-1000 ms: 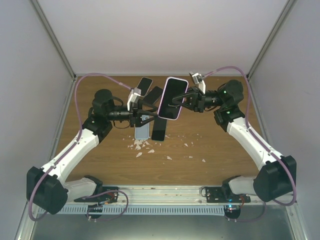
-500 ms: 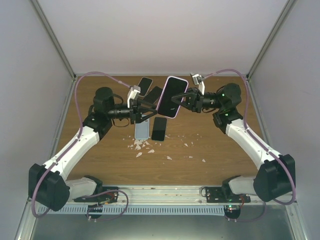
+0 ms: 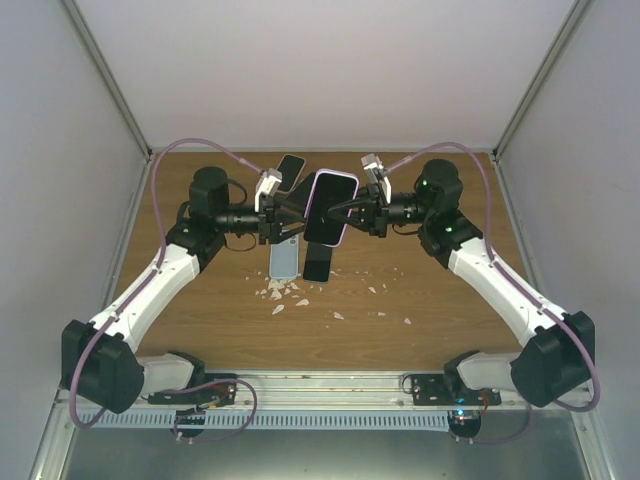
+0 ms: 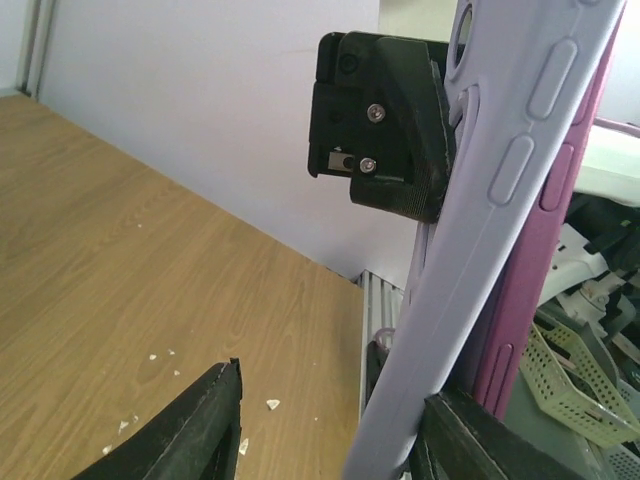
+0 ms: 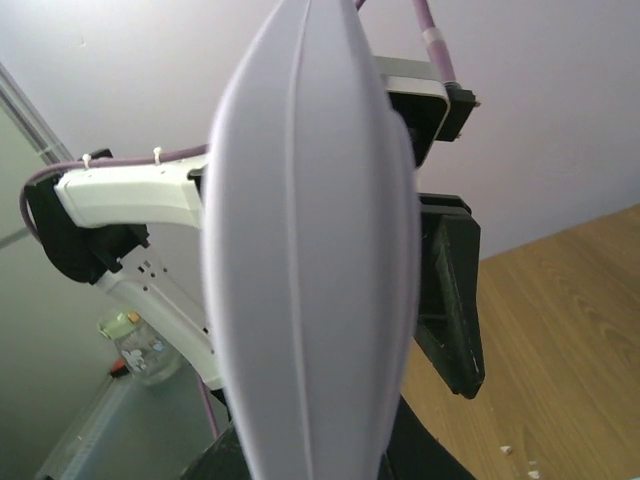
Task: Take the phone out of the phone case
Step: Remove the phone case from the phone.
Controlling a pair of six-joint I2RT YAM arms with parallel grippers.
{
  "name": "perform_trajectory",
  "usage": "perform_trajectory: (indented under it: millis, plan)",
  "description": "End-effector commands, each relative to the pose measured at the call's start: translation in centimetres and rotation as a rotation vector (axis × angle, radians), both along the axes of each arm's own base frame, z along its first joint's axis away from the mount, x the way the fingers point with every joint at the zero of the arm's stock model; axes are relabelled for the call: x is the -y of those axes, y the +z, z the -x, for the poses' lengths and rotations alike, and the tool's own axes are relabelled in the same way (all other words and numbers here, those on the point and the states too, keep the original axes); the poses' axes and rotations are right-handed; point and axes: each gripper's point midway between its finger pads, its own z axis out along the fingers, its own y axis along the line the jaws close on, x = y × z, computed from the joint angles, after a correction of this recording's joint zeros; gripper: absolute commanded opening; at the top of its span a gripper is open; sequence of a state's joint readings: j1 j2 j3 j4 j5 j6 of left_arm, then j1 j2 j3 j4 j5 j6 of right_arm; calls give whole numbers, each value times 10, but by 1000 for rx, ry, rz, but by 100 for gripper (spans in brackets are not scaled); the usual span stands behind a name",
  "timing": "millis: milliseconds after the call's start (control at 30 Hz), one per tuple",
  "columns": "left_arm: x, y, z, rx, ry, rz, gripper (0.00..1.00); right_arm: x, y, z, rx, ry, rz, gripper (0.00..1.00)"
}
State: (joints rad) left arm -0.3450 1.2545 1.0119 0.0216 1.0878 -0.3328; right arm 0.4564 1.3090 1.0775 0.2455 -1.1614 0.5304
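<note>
Phone case [image 4: 497, 190] side buttons in left wrist view — overhead, only phone [image 3: 326, 205] face.

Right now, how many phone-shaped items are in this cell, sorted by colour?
Lilac-cased phone, held up: 1
Black phones, lying flat: 3
Pale blue-grey phone or case, lying flat: 1
Total: 5

Wooden table [image 3: 430, 340], loose phones [image 3: 284, 262], white scraps [image 3: 279, 291].
</note>
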Motion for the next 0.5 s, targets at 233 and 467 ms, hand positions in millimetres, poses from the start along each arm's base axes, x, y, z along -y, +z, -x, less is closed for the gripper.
perform_trajectory:
  millis: [233,467]
  plan:
    - [9,88,3,309,-36,95,50,-16,-35,83,-45,369,75,1]
    - [23,96,12,323,-90,105,54,-26,-51,95,-102,426,94,0]
